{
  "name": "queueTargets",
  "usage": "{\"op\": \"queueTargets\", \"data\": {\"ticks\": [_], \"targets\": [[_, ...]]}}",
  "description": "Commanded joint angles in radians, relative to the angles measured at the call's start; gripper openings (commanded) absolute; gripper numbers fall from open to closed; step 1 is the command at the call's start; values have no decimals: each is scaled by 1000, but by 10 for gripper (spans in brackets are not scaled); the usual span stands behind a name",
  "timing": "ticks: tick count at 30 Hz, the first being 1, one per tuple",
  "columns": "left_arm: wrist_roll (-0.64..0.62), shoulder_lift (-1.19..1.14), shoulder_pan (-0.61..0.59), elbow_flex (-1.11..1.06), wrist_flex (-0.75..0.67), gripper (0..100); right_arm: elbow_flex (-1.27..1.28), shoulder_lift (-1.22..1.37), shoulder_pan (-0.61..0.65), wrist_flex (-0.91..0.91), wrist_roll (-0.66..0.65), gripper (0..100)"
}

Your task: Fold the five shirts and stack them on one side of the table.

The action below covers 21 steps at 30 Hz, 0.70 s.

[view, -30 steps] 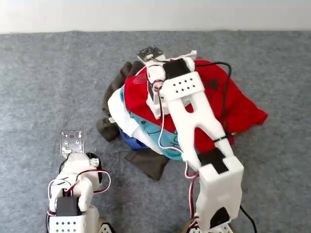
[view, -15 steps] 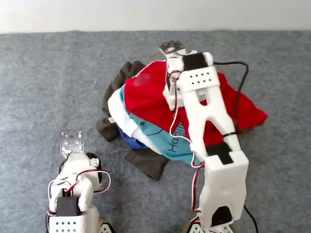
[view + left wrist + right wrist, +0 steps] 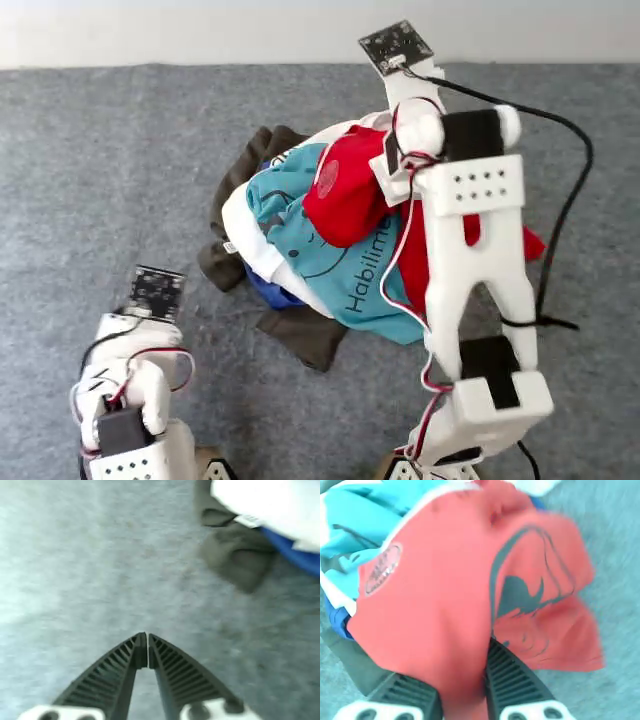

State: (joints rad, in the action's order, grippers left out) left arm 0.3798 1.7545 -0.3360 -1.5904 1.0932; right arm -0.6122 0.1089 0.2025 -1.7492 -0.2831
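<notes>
The right arm stretches up the right half of the high view, wrist bent over the heap of shirts at centre. The right gripper point(image 3: 462, 680) is clamped on a bunched fold of the red shirt point(image 3: 345, 200) (cloth fills the gap between its fingers), which sits on the teal shirt point(image 3: 290, 215). An olive shirt point(image 3: 245, 165) and a white shirt point(image 3: 245, 235) lie beneath. The left arm sits folded in the lower left corner. The left gripper point(image 3: 147, 652), fingers pressed together on nothing, hangs over the bare grey table point(image 3: 100, 150).
</notes>
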Motion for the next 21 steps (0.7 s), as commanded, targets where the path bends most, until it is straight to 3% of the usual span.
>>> {"op": "queueTargets", "data": {"ticks": [1,3,6,9,14,19,21], "targets": [[18,-5,-109,105,-21,19,-46,-108,-90,13,63,8],[75,-8,-193,165,23,19,-46,-137,-179,16,147,8],[104,-75,-308,278,55,19,-46,-168,-314,-30,149,8],[103,-244,-324,460,63,19,-34,-188,-435,-44,112,8],[75,-763,-207,989,267,19,26,-186,-570,-45,51,8],[5,-1235,-5,1466,624,19,331,-194,-578,-39,-61,8],[-54,-1336,78,1586,661,19,476,-191,-578,1,-61,8]]}}
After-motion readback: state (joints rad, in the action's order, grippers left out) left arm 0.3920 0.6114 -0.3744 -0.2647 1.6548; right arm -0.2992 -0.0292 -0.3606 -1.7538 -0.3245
